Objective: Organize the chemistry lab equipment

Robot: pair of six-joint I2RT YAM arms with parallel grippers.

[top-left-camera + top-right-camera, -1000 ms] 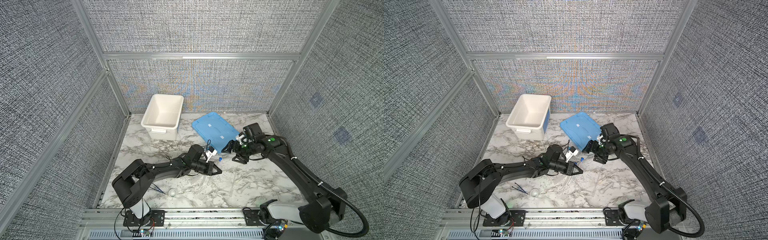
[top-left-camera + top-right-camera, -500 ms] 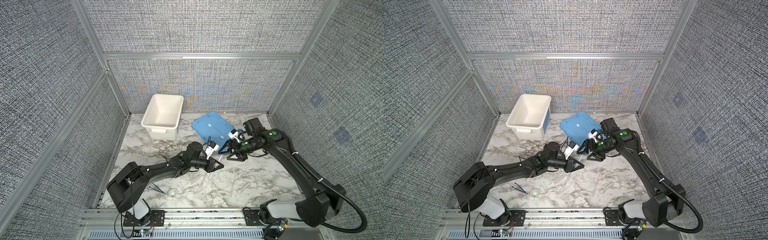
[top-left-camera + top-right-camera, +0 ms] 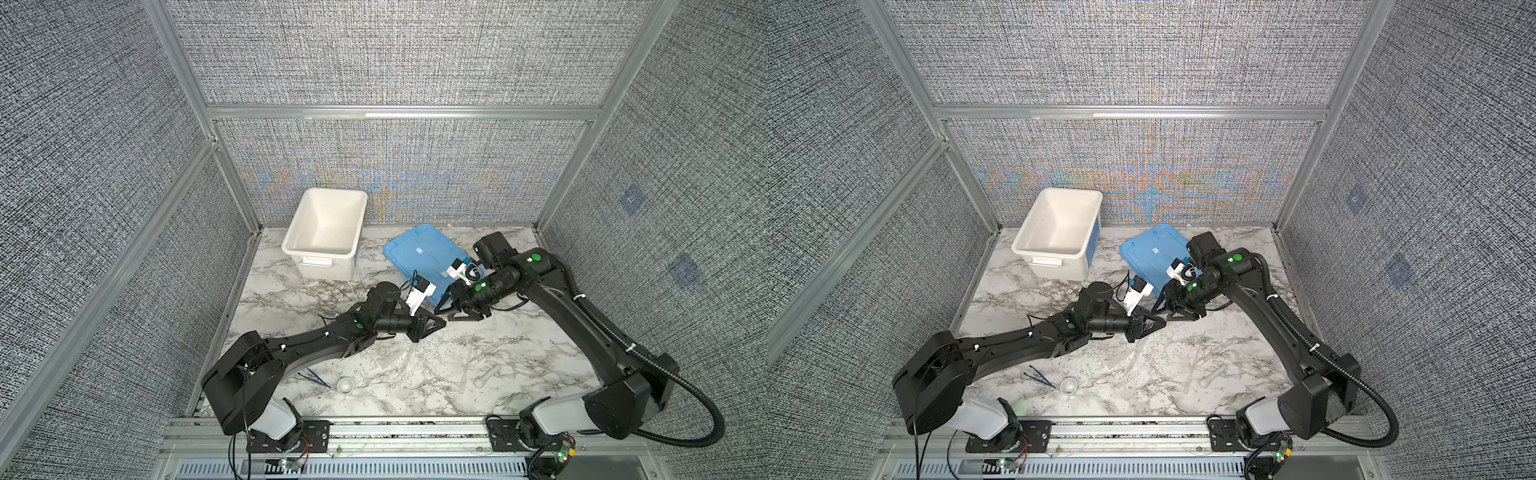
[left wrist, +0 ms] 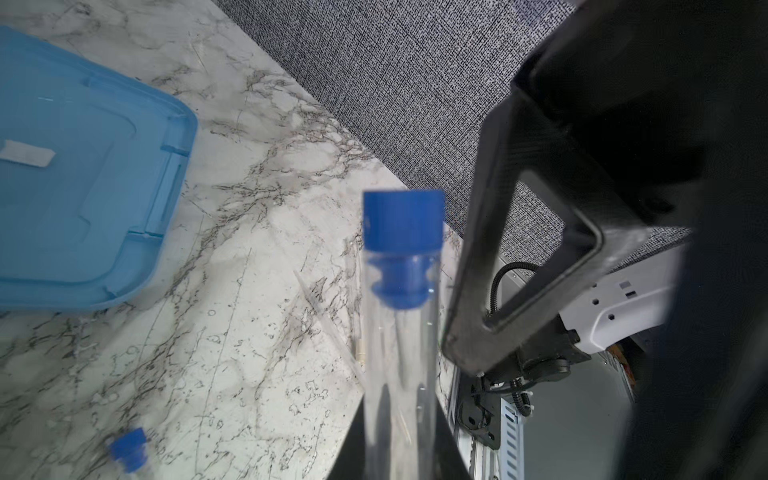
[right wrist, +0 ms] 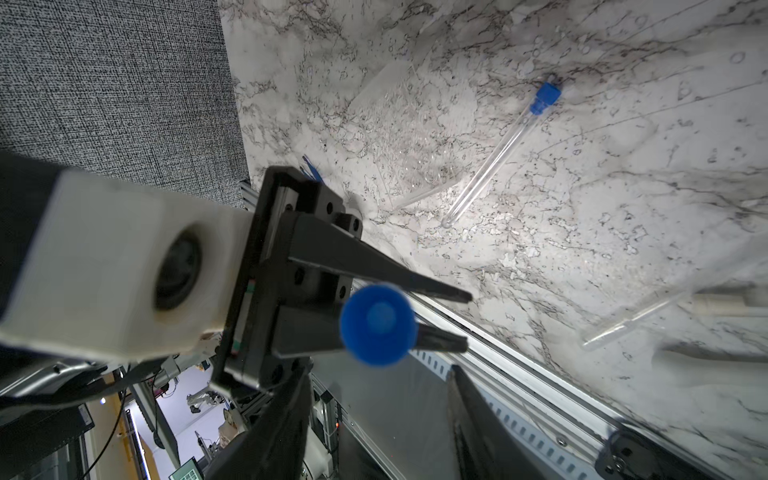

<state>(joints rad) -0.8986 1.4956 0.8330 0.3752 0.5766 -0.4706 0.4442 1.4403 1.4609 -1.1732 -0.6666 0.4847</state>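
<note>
While our left pincer (image 3: 436,325) is clamped on the lower part of a clear tube (image 4: 401,365), whose blue cap (image 4: 403,224) stands out past the fingertips, we judge the step to be a hand-over just off the near corner of the blue lid (image 3: 419,249). Our right pincer (image 3: 451,311) stands with its jaws apart, one finger just beside the cap. To do this well we should centre the cap between those jaws, close square to the tube's axis, and let the left release only once the new grip is firm, since the smooth wall could slip or twist. We cannot tell whether that finger already touches the cap, and the tube's bottom end is hidden inside the left pincer. In both top views the tube is nearly invisible. Farther from the lid, a second capped tube (image 5: 498,153) lies flat on the desk (image 3: 511,357), blurred and cut off in the left wrist view. Tweezers (image 3: 316,379), a small round dish (image 3: 345,386) and pale plastic pieces (image 3: 484,379) lie well away from the lid, the clear ones hard to make out against the marble.
</note>
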